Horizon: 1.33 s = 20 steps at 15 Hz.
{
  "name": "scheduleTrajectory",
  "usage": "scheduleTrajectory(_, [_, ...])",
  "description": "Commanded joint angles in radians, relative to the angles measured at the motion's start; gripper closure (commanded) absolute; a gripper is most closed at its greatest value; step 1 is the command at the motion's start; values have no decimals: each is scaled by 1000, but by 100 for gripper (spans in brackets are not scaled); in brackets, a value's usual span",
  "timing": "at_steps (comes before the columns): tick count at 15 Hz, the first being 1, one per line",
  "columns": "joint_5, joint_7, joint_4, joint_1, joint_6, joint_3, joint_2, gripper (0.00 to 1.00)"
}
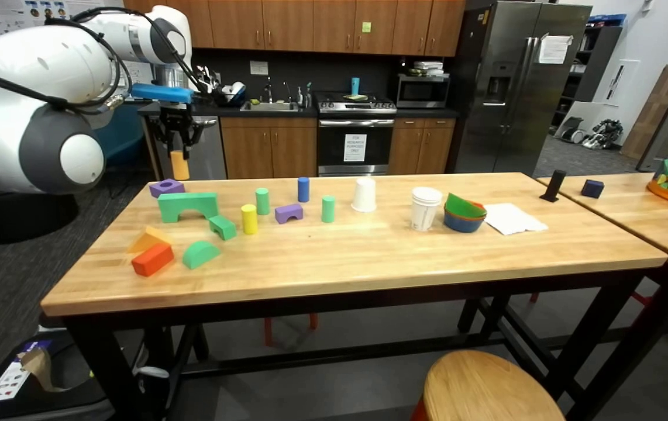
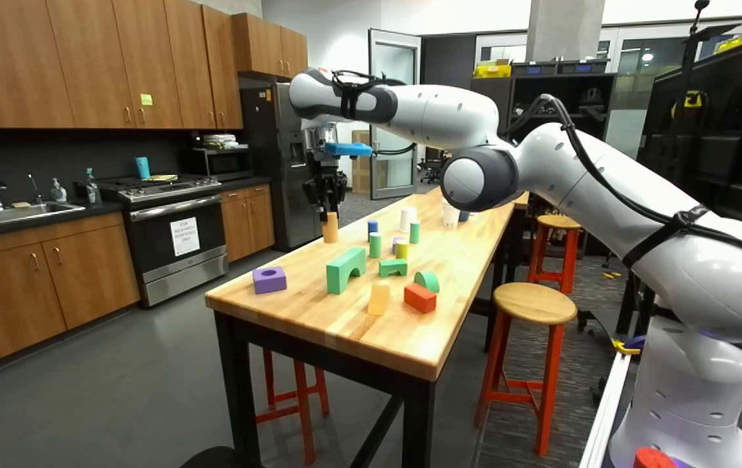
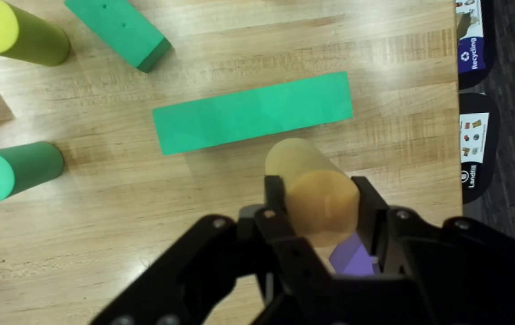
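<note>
My gripper (image 3: 321, 194) is shut on an orange cylinder (image 3: 323, 203), with one black finger (image 3: 275, 194) on each side of it. In both exterior views the cylinder (image 1: 180, 166) hangs upright from the fingertips, raised over the tabletop near its far edge. Seen from the wrist, a long green arch (image 3: 253, 113) lies just beyond the cylinder. A purple block (image 3: 354, 262) shows partly below, mostly covered by the gripper; an exterior view shows a round hole in this purple block (image 2: 269, 280). A green cylinder (image 3: 14, 171) and a yellow cylinder (image 3: 18, 34) stand off to the left in the wrist view.
On the wooden table (image 1: 310, 263) also stand a blue cylinder (image 1: 303, 190), a small purple arch (image 1: 289, 213), a red block (image 1: 152, 260), a green half-round (image 1: 200, 254), white cups (image 1: 364, 195) and stacked bowls (image 1: 464, 217). The table's edge (image 3: 459, 135) runs right of the gripper.
</note>
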Motion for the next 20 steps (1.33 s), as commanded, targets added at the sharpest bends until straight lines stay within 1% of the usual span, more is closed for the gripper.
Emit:
scheduleTrajectory(1, [2, 4, -25, -1, -2, 0, -28, 85])
scheduleTrajectory(13, [2, 0, -28, -1, -14, 1, -27, 85])
scheduleTrajectory(14, [5, -1, -2, -2, -30, 4, -12, 85])
scheduleTrajectory(20, [13, -14, -2, -9, -102, 12, -10, 85])
